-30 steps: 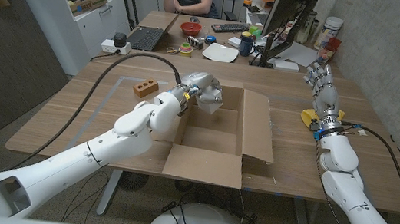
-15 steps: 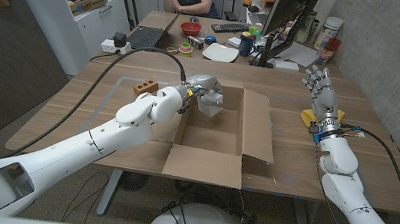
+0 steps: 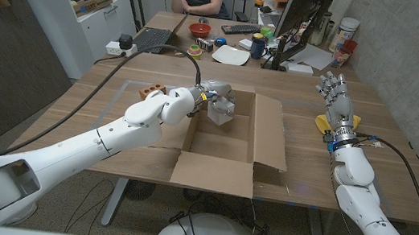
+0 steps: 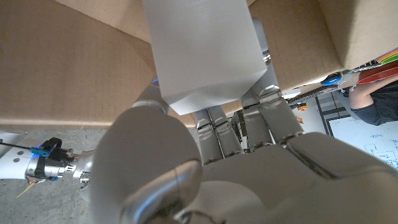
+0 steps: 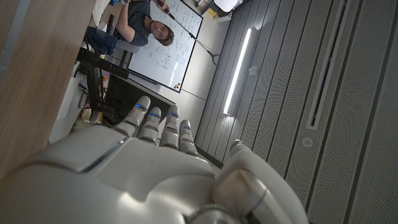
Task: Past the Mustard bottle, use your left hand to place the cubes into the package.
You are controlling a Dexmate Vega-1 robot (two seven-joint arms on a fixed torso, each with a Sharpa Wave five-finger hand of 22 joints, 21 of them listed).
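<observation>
The left hand (image 3: 213,99) is still over the far end of the open cardboard box (image 3: 268,133), with one grey cube (image 3: 221,112) grasped in its fingers above the box's inside. One brown block (image 3: 152,90) is seen on the counter (image 3: 96,115) beyond the box's far-left corner. The right hand (image 3: 334,93) is held upright, released, fingers apart, right of the box.

My left arm reaches in from the table's near left corner, and my left hand (image 3: 213,99) grips a grey cube (image 3: 222,111). My right hand (image 3: 335,93) stands upright near the table's right edge, fingers apart, holding nothing.
</observation>
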